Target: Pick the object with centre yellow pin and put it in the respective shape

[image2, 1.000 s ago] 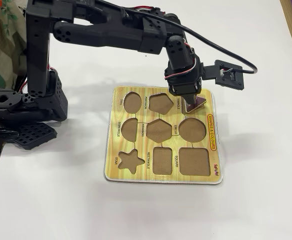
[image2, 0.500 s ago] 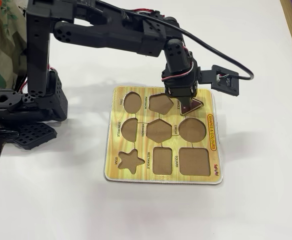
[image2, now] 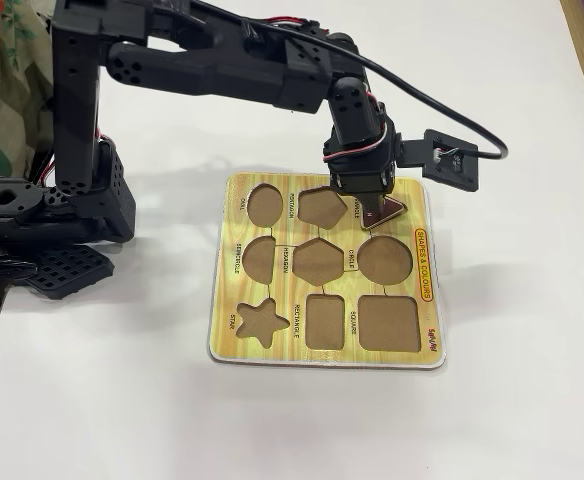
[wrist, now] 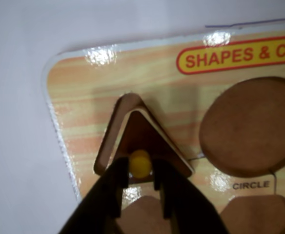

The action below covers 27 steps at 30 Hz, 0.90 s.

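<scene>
**Triangle on the knob, half over its recess**

Wrist view: my pincer (wrist: 141,187) comes in from the bottom edge, both fingers (wrist: 117,187) closed tight on the yellow knob (wrist: 140,163) of the maroon triangle (wrist: 145,139). The knob sits right between the tips, so the piece hangs just ahead of and under the pincer. Handling judgement: thin, stiff wood and light, nothing to crush. The knob is the only sensible hold; it is small, round and looks smooth, so the piece may swivel around it if an edge catches. The triangle recess (wrist: 114,132) shows as a brown strip along the piece's left side. The piece is offset to the right, its right edge riding over the yellow board (wrist: 84,97). It looks tilted rather than seated flat, though I can't be sure. The circle recess (wrist: 250,126) is off to the right, clear of the piece.

Fixed view: the pincer (image2: 372,205) points straight down at the board's (image2: 272,355) top right area on the white table (image2: 122,400). The triangle (image2: 387,209) peeks out just below-right of the tips, over its recess, above the circle recess (image2: 384,259) and right of the pentagon recess (image2: 322,207). The grip itself is hidden by the wrist here.
</scene>
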Tool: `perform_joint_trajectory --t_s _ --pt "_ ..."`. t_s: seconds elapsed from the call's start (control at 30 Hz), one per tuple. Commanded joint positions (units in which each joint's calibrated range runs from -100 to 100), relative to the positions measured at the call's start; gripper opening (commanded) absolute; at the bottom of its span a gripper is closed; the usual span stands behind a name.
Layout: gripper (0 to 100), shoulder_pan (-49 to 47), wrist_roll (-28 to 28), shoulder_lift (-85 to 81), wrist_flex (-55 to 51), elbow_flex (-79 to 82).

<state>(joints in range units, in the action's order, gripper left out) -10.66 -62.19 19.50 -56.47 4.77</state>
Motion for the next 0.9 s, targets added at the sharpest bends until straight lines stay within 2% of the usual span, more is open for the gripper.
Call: perform_joint_trajectory --t_s 0.0,0.3,0.87 --pt "4 -0.2 -0.2 -1.2 0.5 -1.7" --pt "4 -0.6 -0.3 -1.1 4.4 -1.7" --pt "4 -0.7 -0.1 -1.1 3.9 -0.7"
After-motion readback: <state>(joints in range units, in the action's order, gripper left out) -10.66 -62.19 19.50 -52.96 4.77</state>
